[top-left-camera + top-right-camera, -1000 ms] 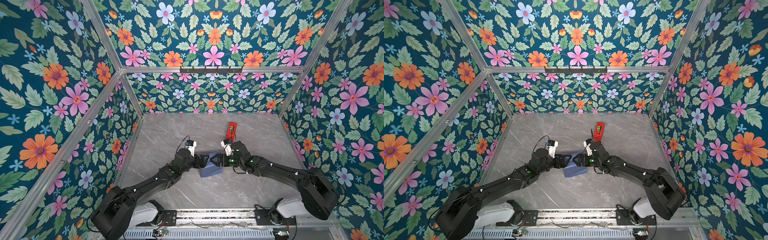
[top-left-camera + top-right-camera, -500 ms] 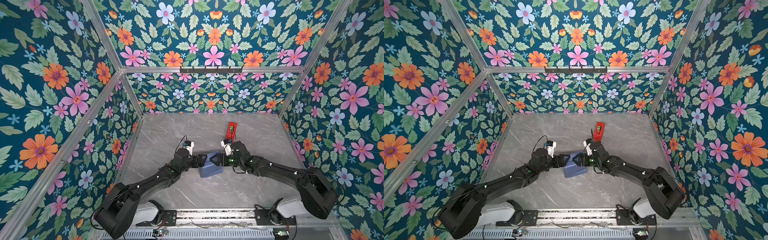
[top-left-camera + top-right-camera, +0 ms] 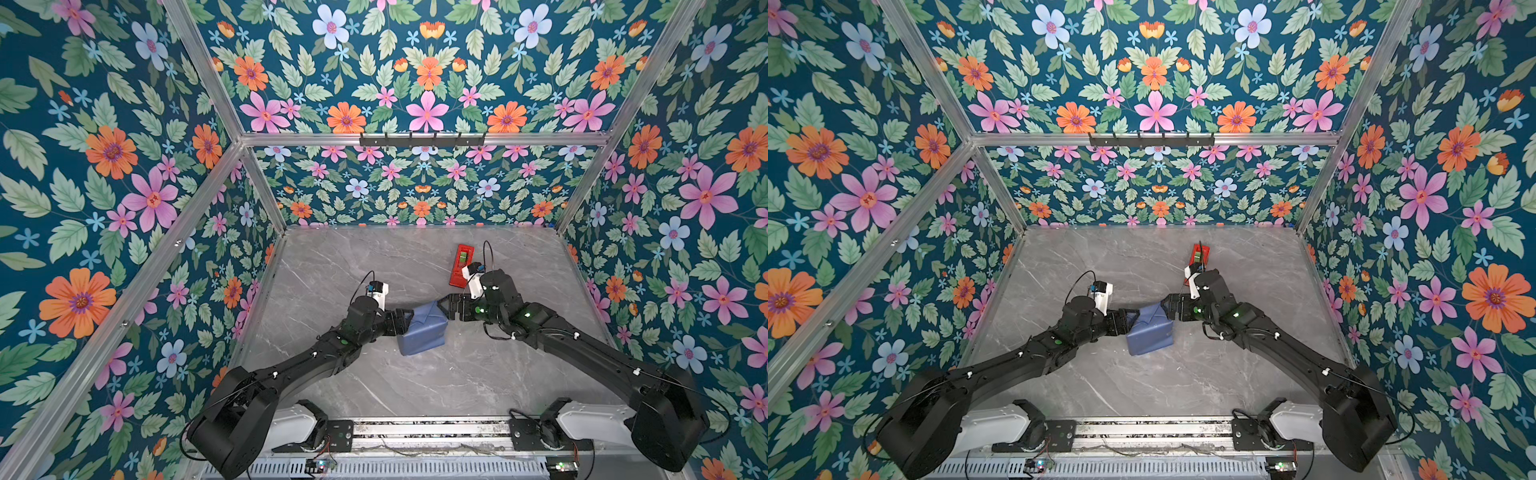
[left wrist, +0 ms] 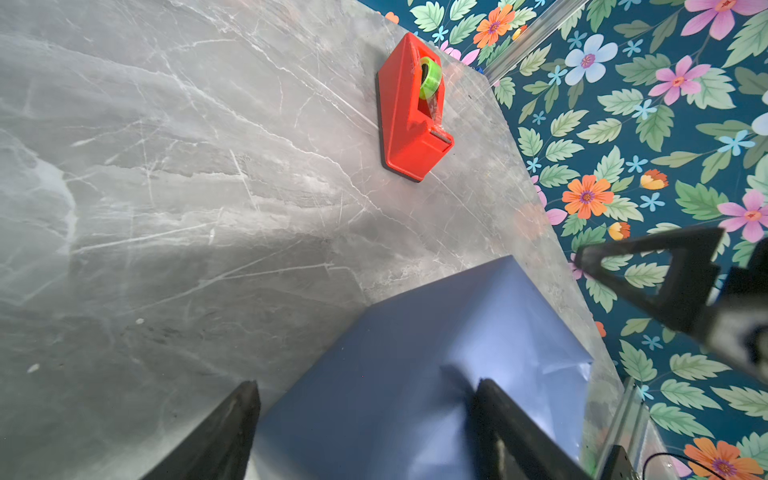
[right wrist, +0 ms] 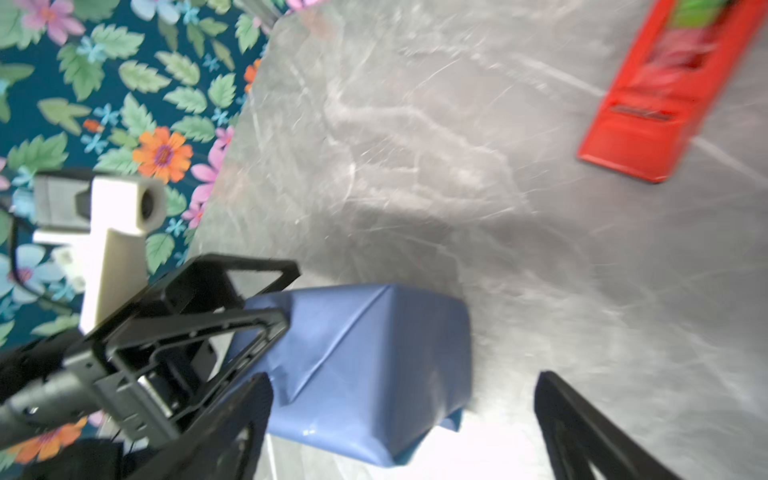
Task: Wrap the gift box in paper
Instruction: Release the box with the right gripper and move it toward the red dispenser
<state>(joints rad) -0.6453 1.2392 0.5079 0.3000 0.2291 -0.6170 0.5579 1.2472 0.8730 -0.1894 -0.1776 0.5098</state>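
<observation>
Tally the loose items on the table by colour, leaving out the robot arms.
Blue: 1, the paper, folded up into a parcel.
Red: 1, the tape dispenser, holding a green roll.
Total: 2.

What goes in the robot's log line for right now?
paper: folded into box-shaped parcel | left pincer: open, at paper | right pincer: open, moving up and away from paper | tape dispenser: apart, untouched
</observation>
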